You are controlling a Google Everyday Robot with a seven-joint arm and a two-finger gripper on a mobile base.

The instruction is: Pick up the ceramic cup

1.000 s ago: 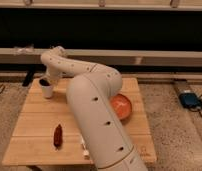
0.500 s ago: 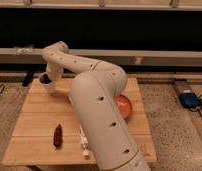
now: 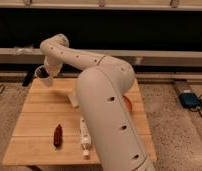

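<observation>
The ceramic cup [image 3: 44, 76] is small and white with a dark inside. It hangs tilted just above the far left corner of the wooden table [image 3: 39, 117]. My gripper [image 3: 38, 76] is at the end of the white arm that reaches over the table from the front right. It is shut on the cup.
A slim white bottle [image 3: 84, 135] lies near the table's front edge, with a dark red object [image 3: 58, 135] to its left. The orange-red bowl [image 3: 128, 104] is mostly hidden behind the arm. A blue device [image 3: 189, 99] lies on the floor at right.
The cup stood on the table a second ago. It has since risen off the table in my gripper and tilted, and the arm has risen with it.
</observation>
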